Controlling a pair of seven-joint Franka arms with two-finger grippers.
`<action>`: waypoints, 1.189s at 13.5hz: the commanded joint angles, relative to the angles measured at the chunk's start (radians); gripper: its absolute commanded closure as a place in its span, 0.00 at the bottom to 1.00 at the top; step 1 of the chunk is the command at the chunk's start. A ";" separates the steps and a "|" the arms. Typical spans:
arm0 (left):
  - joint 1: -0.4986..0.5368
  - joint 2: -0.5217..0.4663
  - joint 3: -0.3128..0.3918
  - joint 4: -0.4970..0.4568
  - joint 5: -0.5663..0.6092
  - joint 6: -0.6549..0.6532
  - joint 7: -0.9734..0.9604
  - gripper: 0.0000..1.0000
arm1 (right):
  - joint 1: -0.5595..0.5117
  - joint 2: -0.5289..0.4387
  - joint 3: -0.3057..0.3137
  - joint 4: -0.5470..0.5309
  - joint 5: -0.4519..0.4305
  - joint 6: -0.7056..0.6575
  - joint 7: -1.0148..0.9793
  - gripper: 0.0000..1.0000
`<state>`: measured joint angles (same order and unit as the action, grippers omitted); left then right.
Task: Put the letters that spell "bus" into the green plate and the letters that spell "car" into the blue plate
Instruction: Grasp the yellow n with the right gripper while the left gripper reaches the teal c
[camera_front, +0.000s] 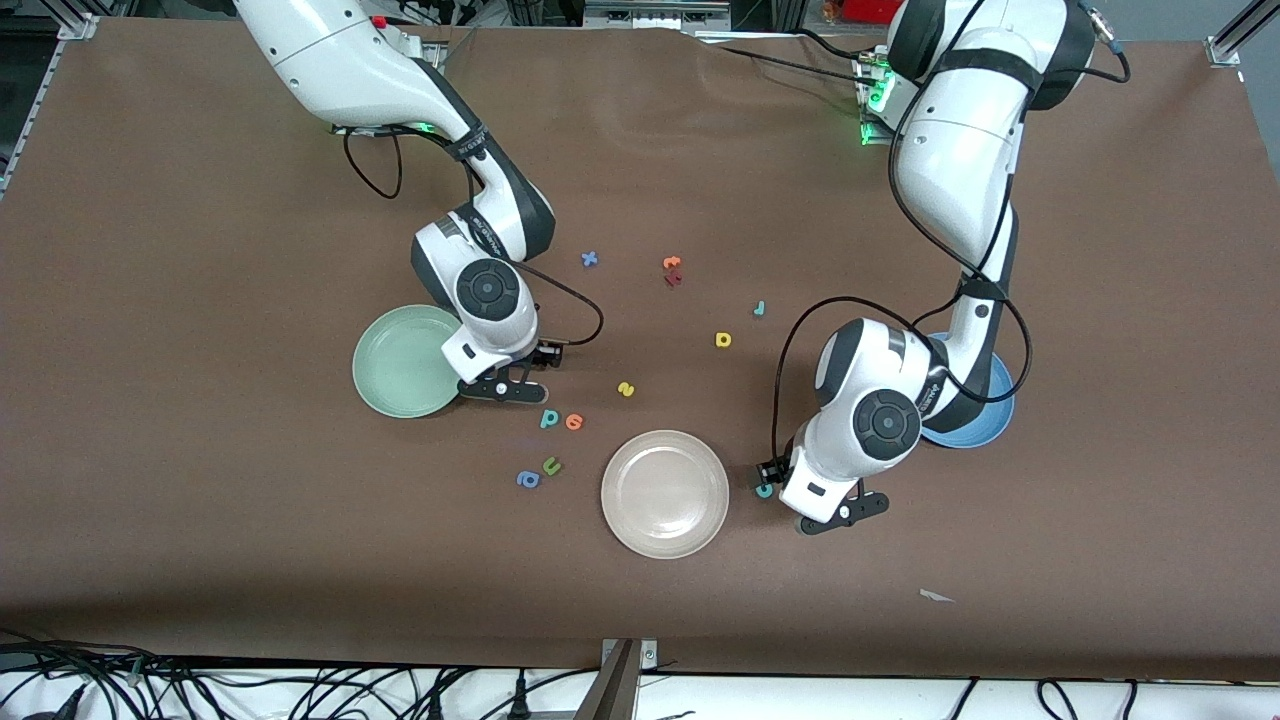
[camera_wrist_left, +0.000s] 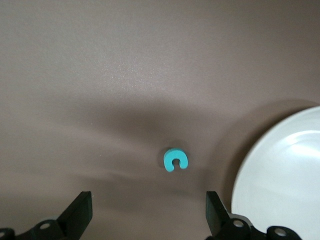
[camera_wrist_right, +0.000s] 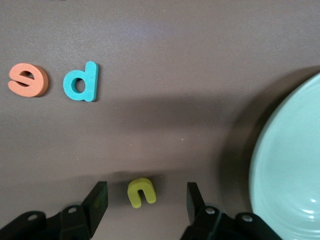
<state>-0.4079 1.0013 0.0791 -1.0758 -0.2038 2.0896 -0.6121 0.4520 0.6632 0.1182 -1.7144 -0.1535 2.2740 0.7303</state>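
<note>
My right gripper (camera_front: 503, 388) (camera_wrist_right: 146, 196) is low over the table beside the green plate (camera_front: 395, 365) (camera_wrist_right: 290, 165), open. The yellow u (camera_wrist_right: 141, 192) lies between its fingers with a gap on each side. The teal b (camera_front: 549, 418) (camera_wrist_right: 81, 82) and the yellow s (camera_front: 626, 389) lie on the table nearby. My left gripper (camera_front: 838, 512) (camera_wrist_left: 147, 202) hangs open and empty beside the teal c (camera_front: 764, 490) (camera_wrist_left: 175, 160), which lies just outside its fingers. The blue plate (camera_front: 985, 420) is partly hidden by the left arm. The yellow a (camera_front: 723, 340) and the teal r (camera_front: 760, 309) lie mid-table.
A beige-white plate (camera_front: 665, 493) (camera_wrist_left: 285, 175) sits next to the teal c. An orange letter (camera_front: 574, 421) (camera_wrist_right: 28, 80) lies beside the teal b. An olive u (camera_front: 551, 465), a blue a (camera_front: 527, 480), a blue x (camera_front: 590, 259) and orange and dark red letters (camera_front: 672, 270) are scattered about.
</note>
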 joint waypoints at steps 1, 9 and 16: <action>-0.023 0.057 0.013 0.050 -0.028 0.023 -0.057 0.00 | 0.008 0.033 0.000 -0.001 -0.011 0.051 0.003 0.28; -0.095 0.086 0.091 0.045 -0.016 0.023 -0.078 0.07 | 0.007 0.030 0.021 -0.034 -0.009 0.055 -0.005 0.39; -0.107 0.100 0.122 0.047 -0.016 0.044 -0.086 0.14 | 0.007 0.027 0.020 -0.034 -0.011 0.047 -0.012 0.95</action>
<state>-0.5023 1.0734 0.1762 -1.0692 -0.2039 2.1333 -0.6834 0.4594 0.6912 0.1383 -1.7204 -0.1538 2.3079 0.7274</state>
